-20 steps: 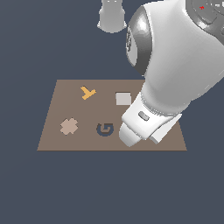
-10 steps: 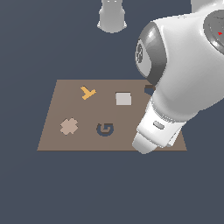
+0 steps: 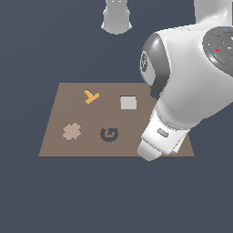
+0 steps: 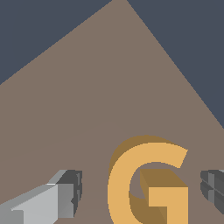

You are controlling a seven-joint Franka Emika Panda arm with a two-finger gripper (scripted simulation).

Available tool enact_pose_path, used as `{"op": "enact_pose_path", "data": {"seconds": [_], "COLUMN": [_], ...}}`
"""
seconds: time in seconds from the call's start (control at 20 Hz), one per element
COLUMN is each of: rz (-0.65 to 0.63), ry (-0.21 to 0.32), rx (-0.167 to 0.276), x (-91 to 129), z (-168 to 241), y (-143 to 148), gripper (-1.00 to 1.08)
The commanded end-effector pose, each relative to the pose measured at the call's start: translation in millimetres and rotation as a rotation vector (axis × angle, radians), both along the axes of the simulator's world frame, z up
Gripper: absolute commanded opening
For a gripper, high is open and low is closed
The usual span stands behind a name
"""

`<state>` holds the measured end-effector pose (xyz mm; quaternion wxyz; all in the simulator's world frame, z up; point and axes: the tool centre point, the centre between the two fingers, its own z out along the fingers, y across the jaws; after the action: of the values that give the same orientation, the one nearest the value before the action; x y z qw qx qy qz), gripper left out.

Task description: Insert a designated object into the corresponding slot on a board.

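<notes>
exterior view: brown board (image 3: 54,141) lies flat on a dark floor (image 3: 45,200). on it, orange y-shaped piece (image 3: 91,96) near the far edge toward the exterior view's left, pale grey square piece (image 3: 128,103) near the far edge around the middle, tan cross piece (image 3: 71,131) near the near-left corner, dark navy g-shaped slot (image 3: 109,134) near the middle of the near edge. slot is unfilled. white arm (image 3: 191,86) hangs over the board's right part and covers that side; its wrist end (image 3: 152,148) sits low over the near edge, to the exterior view's right of the slot. a bit of another dark recess (image 3: 154,95) peeks out beside the arm near the far edge. a white robot base (image 3: 117,16) stands beyond the board's far edge. orange g and fingers are hidden by the arm in this view.

wrist view: orange-yellow g piece (image 4: 148,183) lies flat on bare board, a board corner (image 4: 117,5) visible well apart from it with floor beyond both edges. gripper (image 4: 142,192) is spread wide, straddling the g: one finger (image 4: 65,192) on one side, the other finger (image 4: 213,186) on the opposite side, both with a gap to the piece, no contact. nothing grasped. whether the fingertips touch the board can't be told.
</notes>
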<state>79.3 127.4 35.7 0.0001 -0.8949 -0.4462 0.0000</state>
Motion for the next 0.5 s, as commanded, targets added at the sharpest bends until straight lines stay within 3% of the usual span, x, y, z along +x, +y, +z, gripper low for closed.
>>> {"op": "enact_pose_path", "data": {"seconds": [0.0,0.05,0.1,0.45], "rz": [0.002,0.002,0.002,0.002], "ry": [0.000,0.000,0.000,0.000], "rx": [0.000,0.000,0.000,0.000], "x": [-0.1,-0.1,-0.1,-0.1], "z": [-5.4,-5.8,-5.8,-5.8], "y": [0.2,0.1,0.1,0.1], "gripper": [1.00,1.00,-1.00,-1.00]}}
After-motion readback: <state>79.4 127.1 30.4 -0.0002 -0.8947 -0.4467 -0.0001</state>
